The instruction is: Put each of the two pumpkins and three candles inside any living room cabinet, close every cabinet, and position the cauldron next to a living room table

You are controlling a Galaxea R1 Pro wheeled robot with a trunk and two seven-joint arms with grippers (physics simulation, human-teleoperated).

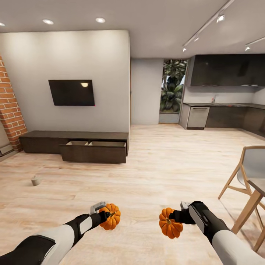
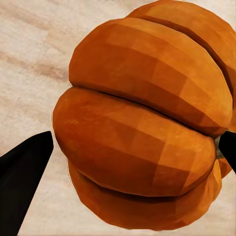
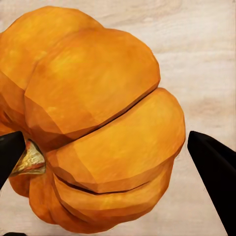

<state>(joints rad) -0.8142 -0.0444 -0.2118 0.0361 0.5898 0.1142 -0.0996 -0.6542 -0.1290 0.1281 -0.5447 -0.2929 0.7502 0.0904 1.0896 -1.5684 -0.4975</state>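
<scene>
the left gripper (image 1: 106, 214) is closed on one pumpkin (image 1: 110, 216), held in the air above the wooden floor (image 1: 154, 173). in the left wrist view this pumpkin (image 2: 147, 118) sits between the two dark fingers (image 2: 22, 172), with pale floor boards behind it. the right gripper (image 1: 177, 216) is closed on the second pumpkin (image 1: 170, 223), also held above the floor, near the first one but apart from it. in the right wrist view the second pumpkin (image 3: 93, 123) shows its brownish stem (image 3: 30, 160) beside one black finger (image 3: 214, 172).

ahead, the long dark brown cabinet (image 1: 44, 140) stands on the floor against the white wall, under the black tv (image 1: 71, 92). one wide drawer at the cabinet's right end is pulled out, and its pale inside looks bare, though the angle hides the bottom. a small grey stub that is probably a candle (image 1: 35, 180) stands on the floor in front of the cabinet's left part, well apart from both pumpkins. a brick wall (image 1: 11, 110) runs along the left. dark kitchen cupboards (image 1: 228, 70) fill the far right corner of the room, and a wooden chair (image 1: 246, 176) stands at the right edge beside the corner of a dark tabletop (image 1: 259, 186).
</scene>
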